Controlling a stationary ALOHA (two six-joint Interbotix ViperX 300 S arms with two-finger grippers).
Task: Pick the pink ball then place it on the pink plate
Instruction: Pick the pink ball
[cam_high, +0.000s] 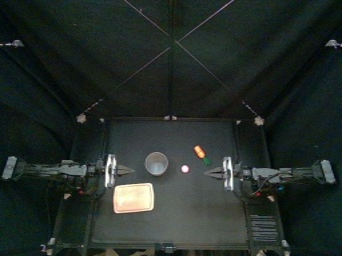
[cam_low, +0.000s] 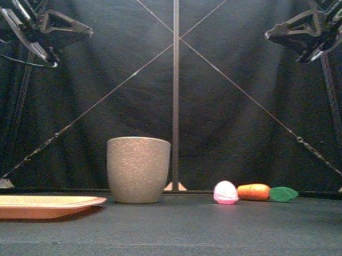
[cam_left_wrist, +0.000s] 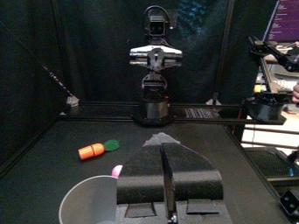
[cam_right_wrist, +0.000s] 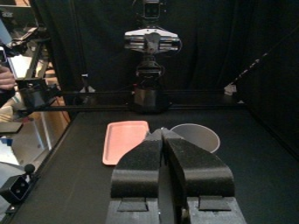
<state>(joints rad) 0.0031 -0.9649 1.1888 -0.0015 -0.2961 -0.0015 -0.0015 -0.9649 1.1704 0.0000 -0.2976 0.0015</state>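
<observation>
– What's on the surface (cam_low: 174, 228)?
– A tall grey cup (cam_low: 139, 170) left of centre, with a pink tray (cam_low: 47, 206) at the far left.
– And to the right?
– A pink ball (cam_low: 226, 193), just beside an orange toy (cam_low: 253, 191) with a green end.

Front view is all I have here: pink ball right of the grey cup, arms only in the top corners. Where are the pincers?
Observer: In the top view the left pincer and right pincer hang at the left and right sides of the table, both away from the pink ball.
Operator: Open or shut?
Observer: The wrist views show both pairs of jaws shut, holding nothing.
Operator: Carrot level with the ball?
Observer: No, the toy carrot lies farther back.
</observation>
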